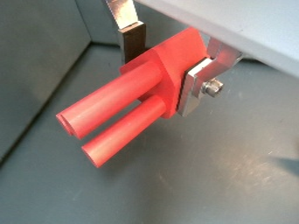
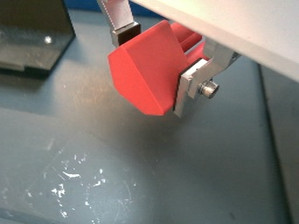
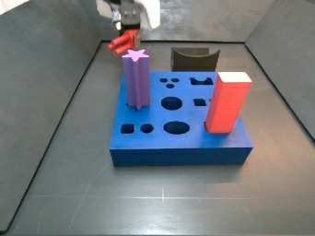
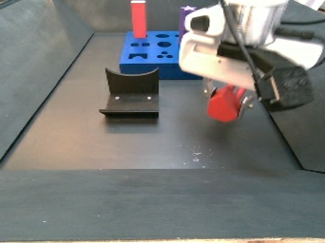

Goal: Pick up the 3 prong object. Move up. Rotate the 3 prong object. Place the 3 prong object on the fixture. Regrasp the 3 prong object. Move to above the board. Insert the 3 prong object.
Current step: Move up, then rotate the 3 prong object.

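**A:** How do the jaws stand?

**B:** The gripper (image 1: pixel 163 63) has its jaws pinched on the 3 prong object (image 1: pixel 135 101), a red plastic piece with a blocky head and round prongs sticking out from it. In both wrist views the flat silver fingers (image 2: pixel 197 80) sit against opposite sides of the red head, with a bolt showing on one plate. Only two of the prongs are clearly visible in a wrist view; the rest is hidden behind them.

**A:** Is the piece touching anything else?

**B:** No. It hangs in the air, clear of the dark grey tabletop (image 1: pixel 222 175). In a side view the gripper (image 4: pixel 235 95) carries the red piece with the prongs lying roughly level rather than pointing down.

**A:** Where is the fixture?

**B:** The fixture (image 4: pixel 129 93), a black L-shaped bracket on a base plate, stands on the tabletop well apart from the gripper, with nothing on it. A corner of it also shows in a wrist view (image 2: pixel 33 48).

**A:** And the board?

**B:** The board (image 3: pixel 185 138), a large blue square slab with cut-out holes of many shapes, lies apart from the gripper. A purple star-topped post (image 3: pixel 135 81) stands upright in it, and a tall red-orange rectangular block (image 3: pixel 227 103) stands upright on the opposite side. In that side view the gripper (image 3: pixel 125 28) is behind the purple post, beyond the board's far edge.
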Tool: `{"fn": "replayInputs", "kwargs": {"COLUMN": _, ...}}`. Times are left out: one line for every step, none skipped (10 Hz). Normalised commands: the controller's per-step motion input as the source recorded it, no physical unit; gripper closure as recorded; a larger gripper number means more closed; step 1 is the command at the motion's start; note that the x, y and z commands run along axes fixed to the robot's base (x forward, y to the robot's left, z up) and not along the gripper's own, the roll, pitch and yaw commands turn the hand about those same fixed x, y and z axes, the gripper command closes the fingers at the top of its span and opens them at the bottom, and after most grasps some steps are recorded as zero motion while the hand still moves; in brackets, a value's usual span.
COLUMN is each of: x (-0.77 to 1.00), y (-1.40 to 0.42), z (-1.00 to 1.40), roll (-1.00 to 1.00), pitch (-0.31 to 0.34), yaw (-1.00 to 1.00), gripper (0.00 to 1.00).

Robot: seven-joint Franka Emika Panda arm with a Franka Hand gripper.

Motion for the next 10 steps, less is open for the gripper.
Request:
{"fn": "replayInputs", "kwargs": {"x": -0.03, "y": 0.01, "z": 0.20, "roll": 0.07, "pitch": 0.064, "yaw": -0.03, "gripper": 1.00}}
{"fn": "replayInputs", "kwargs": {"x": 0.14, "y": -0.38, "z": 0.00, "roll": 0.00, "pitch": 0.000, "yaw": 0.00, "gripper": 1.00}}
{"fn": "replayInputs", "kwargs": {"x": 0.16, "y": -0.37, "z": -0.05, "roll": 0.01, "pitch": -0.011, "yaw": 0.01, "gripper": 1.00}}
{"fn": "replayInputs", "kwargs": {"x": 0.11, "y": -0.22, "z": -0.05, "roll": 0.02, "pitch": -0.004, "yaw": 0.03, "gripper": 1.00}}
{"fn": "replayInputs", "kwargs": {"x": 0.00, "y": 0.00, "z": 0.00, "roll": 0.00, "pitch": 0.000, "yaw": -1.00, "gripper": 1.00}}
{"fn": "replayInputs", "kwargs": {"x": -0.02, "y": 0.07, "z": 0.00, "roll": 0.00, "pitch": 0.000, "yaw": -1.00, "gripper": 1.00}}
{"fn": "replayInputs", "kwargs": {"x": -0.02, "y": 0.06, "z": 0.00, "roll": 0.00, "pitch": 0.000, "yaw": -1.00, "gripper": 1.00}}
{"fn": "replayInputs", "kwargs": {"x": -0.01, "y": 0.03, "z": 0.00, "roll": 0.00, "pitch": 0.000, "yaw": -1.00, "gripper": 1.00}}
{"fn": "replayInputs", "kwargs": {"x": -0.01, "y": 0.03, "z": 0.00, "roll": 0.00, "pitch": 0.000, "yaw": -1.00, "gripper": 1.00}}
{"fn": "replayInputs", "kwargs": {"x": -0.01, "y": 0.03, "z": 0.00, "roll": 0.00, "pitch": 0.000, "yaw": -1.00, "gripper": 1.00}}
